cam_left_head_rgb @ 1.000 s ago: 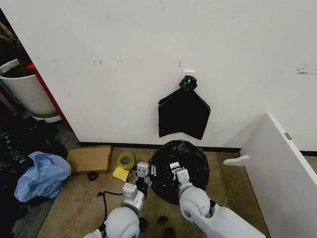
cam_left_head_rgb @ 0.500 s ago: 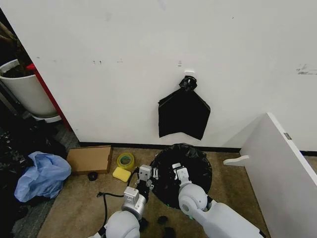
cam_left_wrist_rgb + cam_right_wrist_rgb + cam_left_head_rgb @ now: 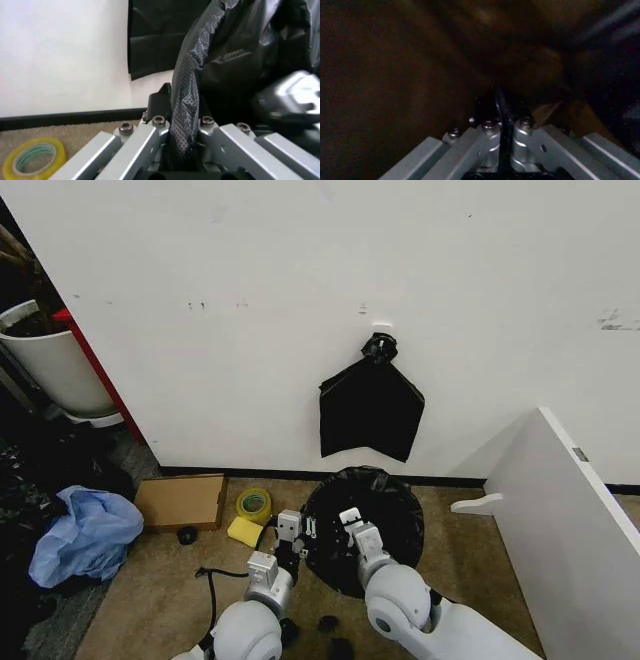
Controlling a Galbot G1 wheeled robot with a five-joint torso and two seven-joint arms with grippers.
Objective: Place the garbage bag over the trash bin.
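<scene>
Left gripper [image 3: 182, 123] is clamped on the garbage bag [image 3: 375, 500] edge; right gripper [image 3: 501, 112], in dim folds, seems pinched on film too. The bag billows over the floor by the wall, probably hiding the trash bin. Next move: stretch its mouth evenly. The left wrist view adds the tape roll [image 3: 32, 159].

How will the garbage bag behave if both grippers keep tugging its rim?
Probably floppy: the garbage bag bunches into a wrinkled band between the left gripper fingers. Its thin, glossy film looks slippery and could stretch or tear. The right gripper pinches only a thin fold.
</scene>
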